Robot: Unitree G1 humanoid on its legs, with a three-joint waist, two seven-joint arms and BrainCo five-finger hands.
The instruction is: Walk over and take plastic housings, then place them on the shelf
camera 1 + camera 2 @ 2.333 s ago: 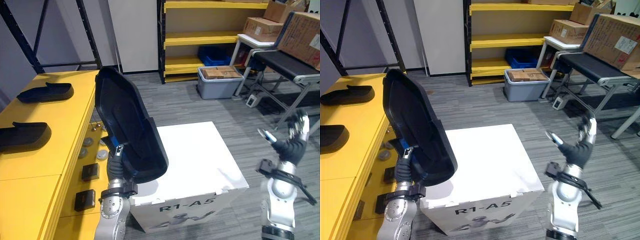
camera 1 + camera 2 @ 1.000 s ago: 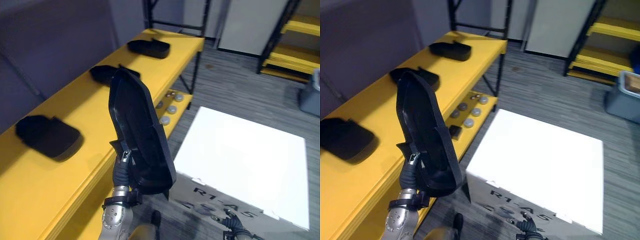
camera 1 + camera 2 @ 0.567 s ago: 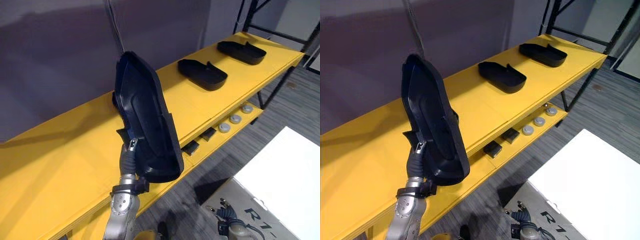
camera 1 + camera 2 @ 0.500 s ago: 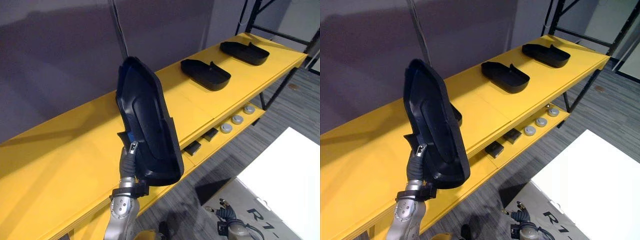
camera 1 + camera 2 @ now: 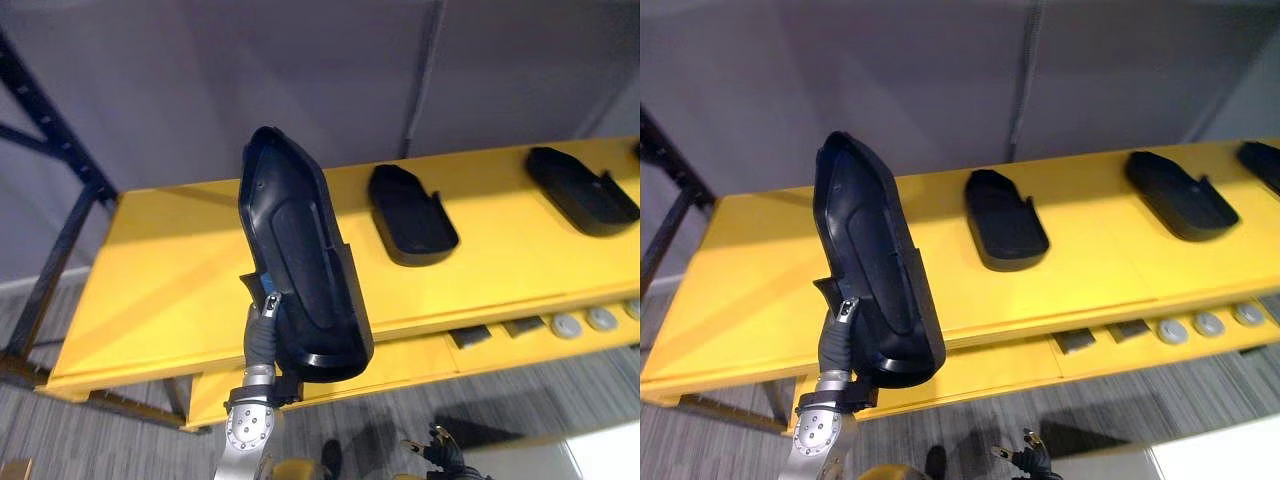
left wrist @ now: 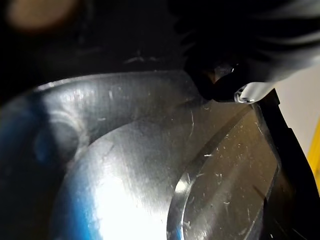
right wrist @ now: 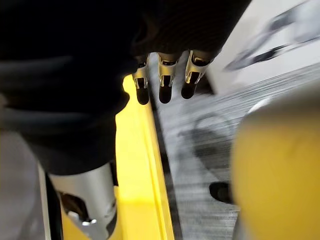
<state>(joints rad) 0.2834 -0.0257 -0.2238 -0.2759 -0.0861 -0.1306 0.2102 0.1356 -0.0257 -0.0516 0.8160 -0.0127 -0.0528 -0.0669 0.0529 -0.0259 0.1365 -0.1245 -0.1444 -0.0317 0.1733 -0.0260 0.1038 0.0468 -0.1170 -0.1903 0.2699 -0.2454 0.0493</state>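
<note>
— Judging from how things lie, how far along is the job?

— Partway. The pick-up is done: the left hand point(image 5: 262, 322) grips the black plastic housing point(image 5: 300, 270), thumb pressed on its hollow face. The fingers probably wrap behind the rim, though that side is hidden. The robot faces the yellow shelf point(image 5: 170, 270), so the walk looks finished too.

— What remains?

— The placing. The housing stands on end above the hand, in front of the shelf's near edge and not resting on it. Three shelved housings lie flat to its right, one point(image 5: 412, 215) just beside it and the others farther right. The bare stretch on the left, behind the held piece, looks like the free spot.

— And the other hand?

— The right hand point(image 7: 161, 80) hangs low on the near right, its fingers loosely straight and holding nothing.
</note>
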